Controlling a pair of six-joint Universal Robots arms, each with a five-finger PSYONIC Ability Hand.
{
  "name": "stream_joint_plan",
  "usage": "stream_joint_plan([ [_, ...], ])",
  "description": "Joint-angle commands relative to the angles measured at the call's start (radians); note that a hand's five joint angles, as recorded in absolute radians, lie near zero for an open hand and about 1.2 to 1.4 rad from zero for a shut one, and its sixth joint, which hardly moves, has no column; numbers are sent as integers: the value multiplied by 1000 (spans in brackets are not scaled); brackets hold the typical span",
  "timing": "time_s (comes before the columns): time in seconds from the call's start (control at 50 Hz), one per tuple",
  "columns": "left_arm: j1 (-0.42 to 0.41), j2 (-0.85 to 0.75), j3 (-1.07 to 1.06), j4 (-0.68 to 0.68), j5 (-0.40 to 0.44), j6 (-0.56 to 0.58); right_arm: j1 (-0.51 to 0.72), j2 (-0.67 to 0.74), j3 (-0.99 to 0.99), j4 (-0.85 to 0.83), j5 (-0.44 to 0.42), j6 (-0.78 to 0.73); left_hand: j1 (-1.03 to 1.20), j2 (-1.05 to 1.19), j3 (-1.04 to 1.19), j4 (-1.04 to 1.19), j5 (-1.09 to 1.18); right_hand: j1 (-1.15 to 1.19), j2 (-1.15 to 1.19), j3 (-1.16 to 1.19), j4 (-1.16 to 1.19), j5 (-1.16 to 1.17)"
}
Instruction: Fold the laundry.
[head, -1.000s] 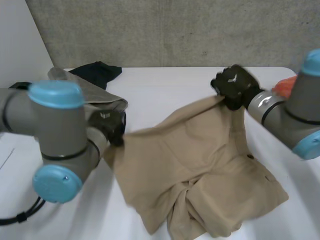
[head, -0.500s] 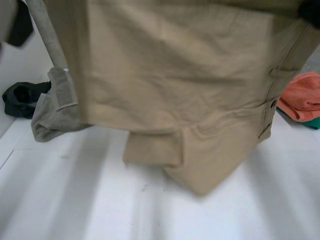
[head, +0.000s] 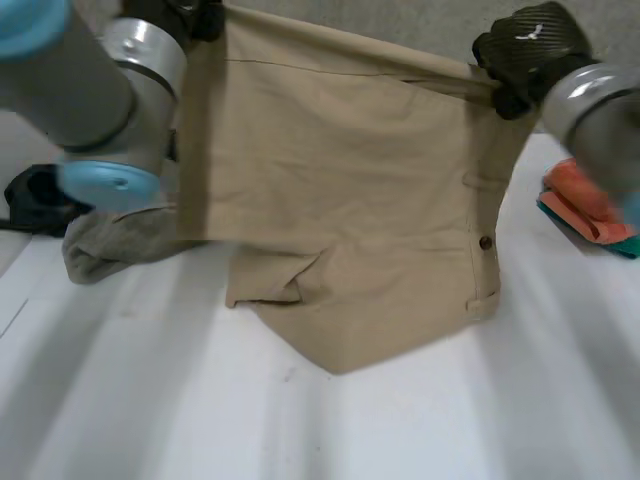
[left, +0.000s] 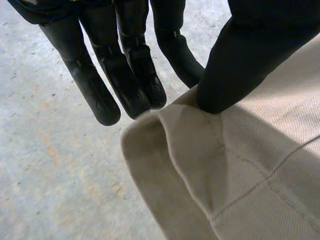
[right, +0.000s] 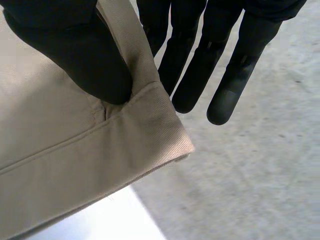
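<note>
Tan shorts (head: 340, 190) hang spread between both hands above the white table (head: 150, 400), their lower end clear of it. My left hand (head: 185, 12) holds one upper corner; in the left wrist view its thumb (left: 250, 55) presses the tan cloth (left: 240, 170) against the fingers (left: 125, 70). My right hand (head: 525, 55) holds the other upper corner; its thumb (right: 70, 45) pinches the hem (right: 100, 155) against its fingers (right: 200, 60). A dark button (head: 485, 242) shows on the side below my right hand.
A grey-green garment (head: 110, 245) lies bunched at the left, with a black garment (head: 30, 195) beyond it. An orange cloth on a teal one (head: 590, 205) lies at the right. A concrete wall stands behind the table.
Both hands have lifted the shorts from a crumpled heap on the table until they hang spread out. Since half a second ago the shorts have moved farther from the camera.
</note>
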Motion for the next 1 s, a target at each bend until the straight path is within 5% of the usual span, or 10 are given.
stream_joint_plan([
  [0.02, 32, -229, 193, 277, 85, -5, 34, 221, -18, -580, 92, 4, -322, -370, -367, -372, -330, -586, -636, -655, -661, -638],
  [0.04, 34, -243, 207, 291, 85, -6, 40, 260, -15, -640, 82, -4, -771, -819, -816, -820, -778, -950, -1000, -1019, -1024, -1001],
  [0.06, 34, -266, 228, 296, 87, -6, 43, 274, -16, -651, 78, -5, -921, -969, -966, -970, -928, -950, -1000, -1019, -1024, -1001],
  [0.2, 32, -257, 135, 262, 79, -11, 48, 252, 25, -509, 68, 3, -976, -1024, -1021, -1025, -983, -950, -1000, -1019, -1024, -1001],
  [0.4, -4, 36, -336, 216, 11, -26, 2, 28, 298, -182, 2, -5, -976, -1024, -1021, -1025, -983, -950, -1000, -1019, -1024, -1001],
  [0.62, -136, 249, -759, -145, -16, -166, -173, -85, 637, 20, -239, -20, -805, -853, -850, -854, -812, -444, -494, -513, -518, -496],
  [0.72, -138, 228, -832, -207, -10, -298, -210, -84, 718, 17, -339, -68, -591, -639, -636, -640, -598, -232, -282, -301, -307, -284],
  [0.86, -129, 180, -872, -202, 4, -375, -227, -58, 769, -58, -405, -128, -170, -219, -215, -220, -178, -235, -285, -304, -309, -286],
  [1.0, -127, 128, -849, -161, 2, -368, -224, 8, 757, -199, -402, -122, -860, -909, -905, -910, -868, -376, -425, -445, -450, -427],
])
